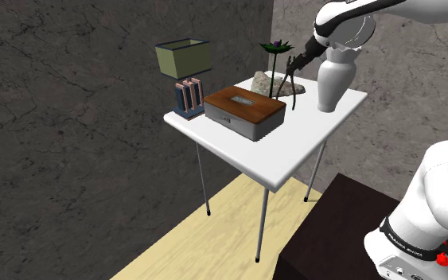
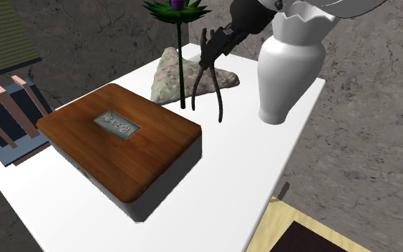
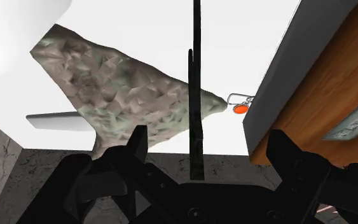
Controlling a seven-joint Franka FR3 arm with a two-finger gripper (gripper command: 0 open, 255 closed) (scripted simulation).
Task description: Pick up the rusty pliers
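The pliers (image 2: 222, 104) are dark and thin and stand upright. Their head sits in my open black gripper (image 2: 208, 39) and the two handles spread downward, the tips on the white table (image 2: 264, 165). In the shoulder view the pliers (image 1: 293, 86) stand under the gripper (image 1: 295, 60) at the table's far side, between a grey rock and a white vase. In the wrist view the pliers (image 3: 196, 114) show edge-on as a narrow bar running out from between the two fingers of the gripper (image 3: 209, 137). The handles are on the surface, and the open grip does not hold them yet.
A grey rock (image 2: 165, 77) and a dark plant stem (image 2: 182, 68) stand just beside the pliers. The tall white vase (image 2: 289, 64) is close on the other side. A wood-topped box (image 2: 121, 139) lies in the table's middle. A lamp (image 1: 182, 57) and books (image 1: 188, 95) stand at the far corner.
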